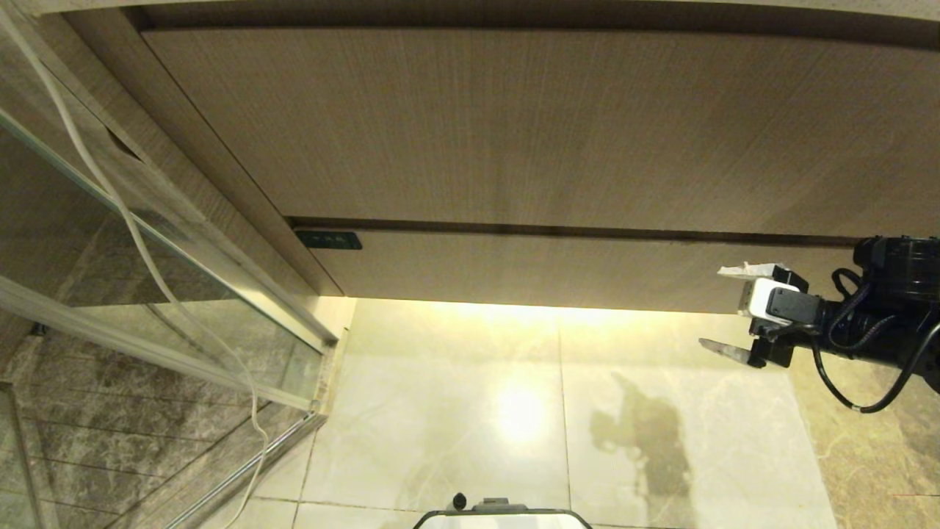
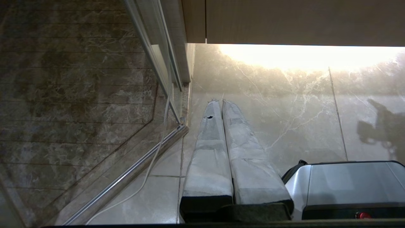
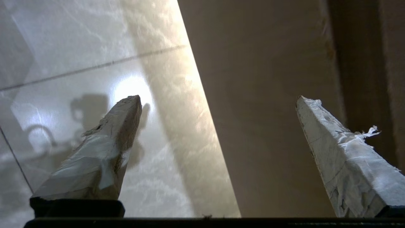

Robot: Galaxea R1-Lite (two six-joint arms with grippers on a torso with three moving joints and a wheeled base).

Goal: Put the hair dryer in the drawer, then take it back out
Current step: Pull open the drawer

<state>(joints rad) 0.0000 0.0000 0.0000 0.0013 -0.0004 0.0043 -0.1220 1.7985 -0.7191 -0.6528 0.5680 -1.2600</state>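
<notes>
Right end effector [image 1: 723,312], fingers spread and empty, hangs beside the closed drawer [image 1: 558,268]; approaching its flush front at an angle, a fingertip could skid off. No hair dryer is in view

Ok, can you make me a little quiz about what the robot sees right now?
1. True or false: the drawer is closed.
2. Which pincer is wide open: the left pincer or the right pincer?
3. Fill in: the long white cable hangs on the robot's ____ side.

Key: 1 true. 2 the right one, beside the drawer front; the left one is shut, pointing at the floor. 3 left.
</notes>
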